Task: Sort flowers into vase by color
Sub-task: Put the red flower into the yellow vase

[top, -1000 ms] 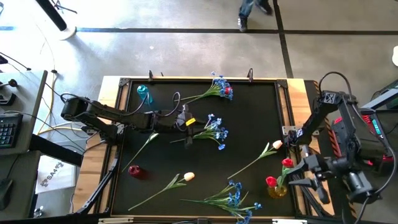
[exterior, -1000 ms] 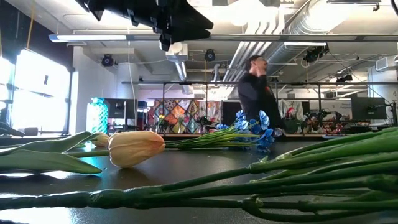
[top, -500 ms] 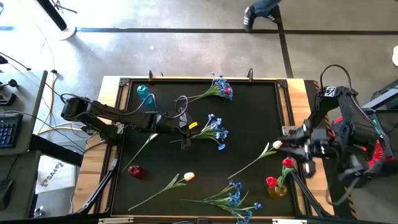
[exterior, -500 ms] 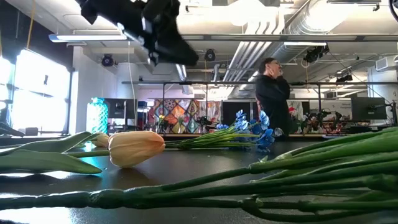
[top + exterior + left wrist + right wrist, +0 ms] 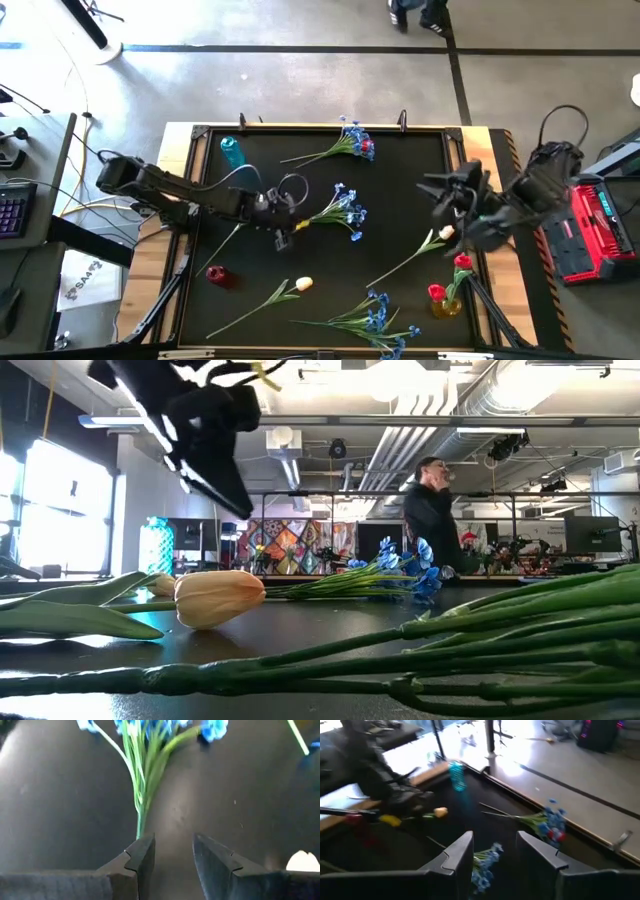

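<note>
My left gripper is open and tipped down over the black mat. It is at the stem end of a blue flower spray that lies flat. That stem end lies just ahead of one fingertip, and nothing is between the fingers. My right gripper hangs open and empty, high over the table's right side. A yellow vase holds two red tulips. A red vase and a blue vase also stand on the mat.
More flowers lie flat on the mat: a cream tulip near the front, another at the right, a blue spray at the near edge, and a blue spray with a red bloom at the far edge. A person stands beyond the table.
My left gripper has tipped downward and sunk toward the stem end of the middle blue spray, shifting a little toward the near edge. My right arm has swung away from the yellow vase toward the far edge and now faces across the table toward its left.
</note>
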Controlling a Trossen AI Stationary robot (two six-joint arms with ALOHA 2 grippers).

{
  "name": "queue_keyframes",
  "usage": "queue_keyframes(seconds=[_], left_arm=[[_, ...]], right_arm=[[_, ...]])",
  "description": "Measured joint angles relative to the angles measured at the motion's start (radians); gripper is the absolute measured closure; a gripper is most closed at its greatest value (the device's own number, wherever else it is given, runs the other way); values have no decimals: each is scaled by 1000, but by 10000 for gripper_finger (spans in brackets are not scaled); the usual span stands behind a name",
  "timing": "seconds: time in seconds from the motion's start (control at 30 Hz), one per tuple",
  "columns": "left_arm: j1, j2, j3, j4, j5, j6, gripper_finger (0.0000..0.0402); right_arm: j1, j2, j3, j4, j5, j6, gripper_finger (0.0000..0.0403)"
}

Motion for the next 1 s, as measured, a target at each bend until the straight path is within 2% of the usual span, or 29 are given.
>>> queue_keyframes(seconds=[0.27,0.4,0.63,0.8,1.0], left_arm=[[-129,0,0,-32,-55,-120,289],[-131,0,0,-30,-101,-103,289],[20,0,0,-26,-48,-9,289],[191,0,0,11,0,137,289],[395,0,0,77,63,291,289]], right_arm=[[-193,30,-1,-1,-118,-22,266],[-291,78,-1,0,-197,-75,266],[-447,184,-2,4,-317,-263,266],[-550,240,-2,-2,-348,-383,266],[-703,239,-2,21,-404,-478,266]])
